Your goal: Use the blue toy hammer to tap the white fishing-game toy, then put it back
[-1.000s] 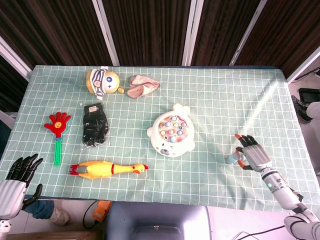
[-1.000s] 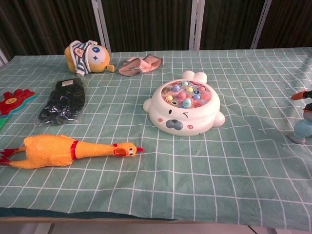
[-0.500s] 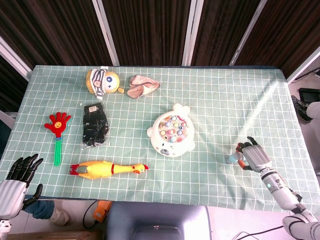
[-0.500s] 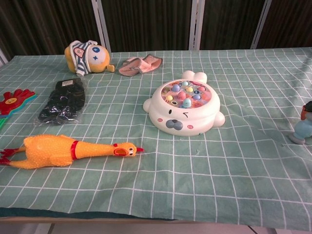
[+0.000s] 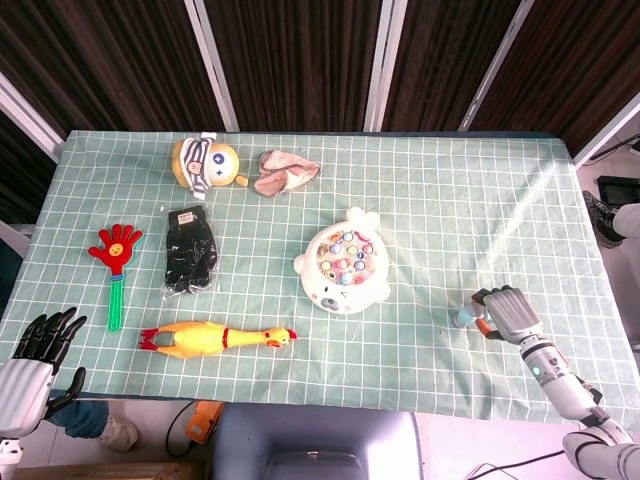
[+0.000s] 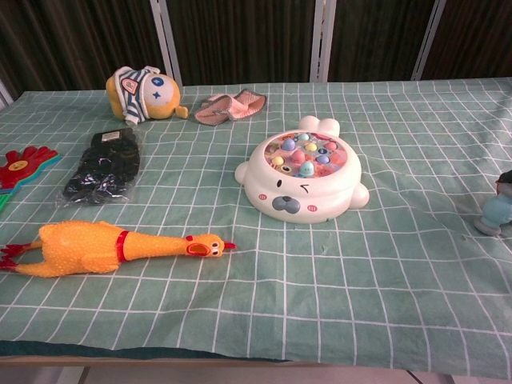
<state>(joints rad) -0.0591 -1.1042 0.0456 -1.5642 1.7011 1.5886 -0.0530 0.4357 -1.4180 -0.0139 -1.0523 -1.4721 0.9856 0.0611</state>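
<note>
The white fishing-game toy (image 5: 343, 270) (image 6: 302, 178) sits near the middle of the checked green tablecloth. The blue toy hammer (image 5: 466, 318) (image 6: 496, 216) lies at the near right of the table, its blue head pointing toward the toy. My right hand (image 5: 508, 312) is over the hammer's handle with its fingers curled down around it; in the chest view only a dark sliver of the hand (image 6: 506, 182) shows at the right edge. My left hand (image 5: 38, 350) hangs off the table's near-left corner, fingers spread, holding nothing.
A yellow rubber chicken (image 5: 215, 338) lies near the front edge at left. Behind it are a bag of black gloves (image 5: 190, 250) and a red clapper hand (image 5: 117, 255). At the back are a striped plush (image 5: 203, 162) and a pink cloth (image 5: 285, 172).
My right hand's fingers, stretched out a second ago, have curled down onto the hammer. The hammer, the toy and my left hand have not moved.
</note>
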